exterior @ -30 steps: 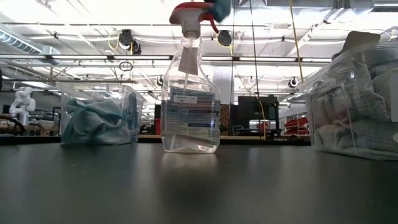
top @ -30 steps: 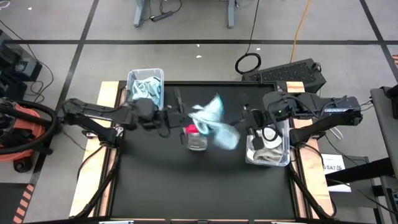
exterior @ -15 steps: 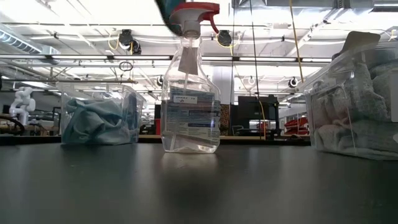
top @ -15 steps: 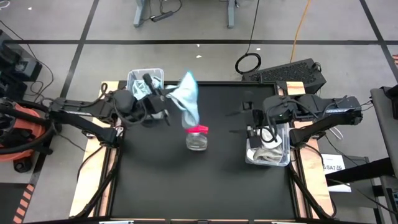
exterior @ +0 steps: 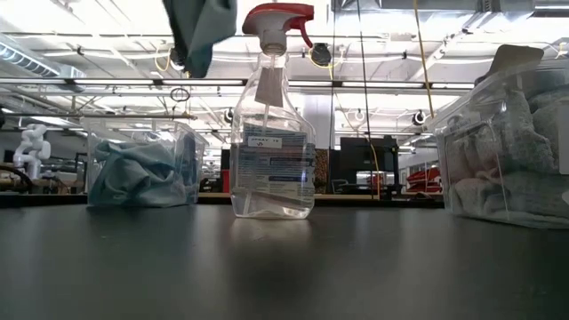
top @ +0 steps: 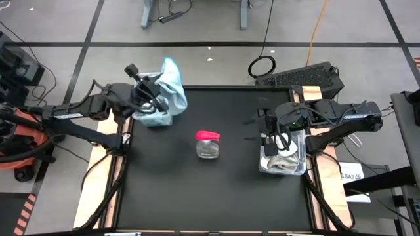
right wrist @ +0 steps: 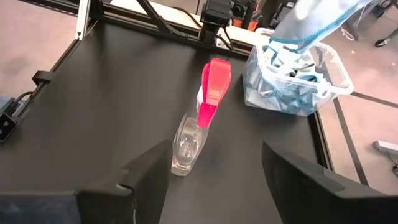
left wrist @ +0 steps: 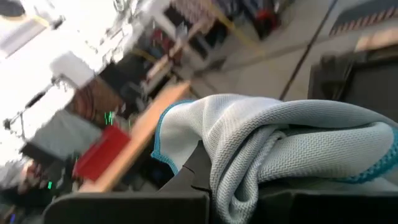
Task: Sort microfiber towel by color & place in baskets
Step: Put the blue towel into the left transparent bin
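Item: pale blue microfiber towel with a brighter blue stitched edge point(top: 172, 88), held aloft by the left gripper point(top: 148, 92), whose fingers are clamped on a fold of it; in the left wrist view the cloth bulges out between and over the dark fingers. Location: above the left clear plastic rectangular tub point(top: 155, 115) at the far left corner of the black worktop point(top: 216, 190); the low view shows the cloth hanging clear of the tub's rim, not yet inside. Contents of left tub: a heap of similar pale blue towels, visible through its wall in the low view and from above in the right wrist view. Right clear plastic rectangular tub point(top: 282, 160): at the right edge of the worktop, holding white or grey towels. Right gripper point(top: 269, 126): waiting near the far end of the right tub, fingers spread wide and holding nothing, as the right wrist view shows. Other item: clear spray bottle with a red-pink trigger head point(top: 208, 144), standing upright mid-worktop between the two tubs, apart from both. Progress, as judged: sorting looks nearly complete, since no loose towel lies on the worktop in any view and both tubs already hold cloths grouped by colour. Remaining: lower and release the held blue towel into the left tub with its like.
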